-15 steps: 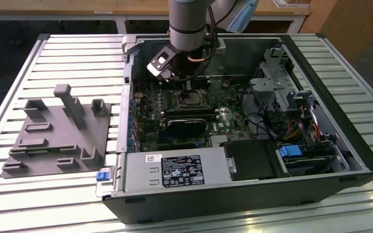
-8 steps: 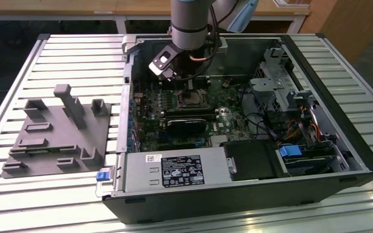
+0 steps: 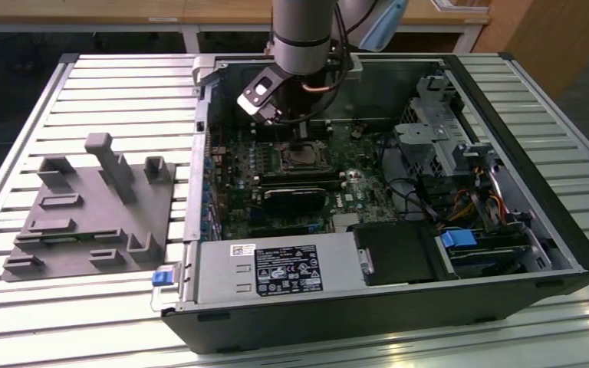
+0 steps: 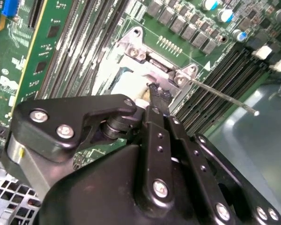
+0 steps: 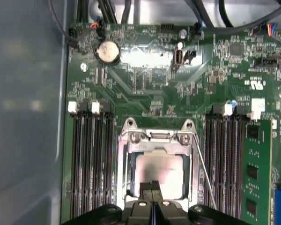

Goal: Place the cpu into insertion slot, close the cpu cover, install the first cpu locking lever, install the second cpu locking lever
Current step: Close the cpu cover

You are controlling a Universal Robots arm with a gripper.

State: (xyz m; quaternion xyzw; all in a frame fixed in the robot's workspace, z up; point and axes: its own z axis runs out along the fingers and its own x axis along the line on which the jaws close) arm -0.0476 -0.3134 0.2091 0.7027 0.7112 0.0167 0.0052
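Starting on the exterior view's left: a grey fixture block point(image 3: 90, 215) sits on the slatted table point(image 3: 120, 84), with nothing on it that I can make out. Just beside it is the open computer case point(image 3: 376, 314), with the power supply point(image 3: 274, 268) along its near edge.

The arm point(image 3: 303, 31) comes straight down into the middle of the case. The gripper point(image 3: 301, 144) hangs right over the insertion slot point(image 3: 300, 157) on the green board.

In the first wrist view the cpu point(image 5: 159, 171) is seated in the socket with its pale metal top facing up. The cpu cover point(image 5: 124, 168) looks to be lying flat around it, so the chip shows through the cut-out.

The gripper's point(image 5: 152, 186) tips are pressed together with nothing between them, sitting right at the edge of the chip. I can't tell whether they touch it. The second wrist view shows the same: the gripper point(image 4: 155, 93) is pinched closed and pointing at the socket.

On the other side of the socket a thin wire locking lever point(image 5: 203, 173) runs at a slant, not tucked down. In the second wrist view that lever point(image 4: 225, 96) sticks out over the memory slots point(image 4: 215, 70).

Memory slots point(image 5: 91, 159) flank the socket on both sides, and a coin battery point(image 5: 107, 50) sits further up the board. Far on the exterior view's right is the drive bay with a blue tab point(image 3: 459, 239) and a bundle of cables point(image 3: 478, 203).
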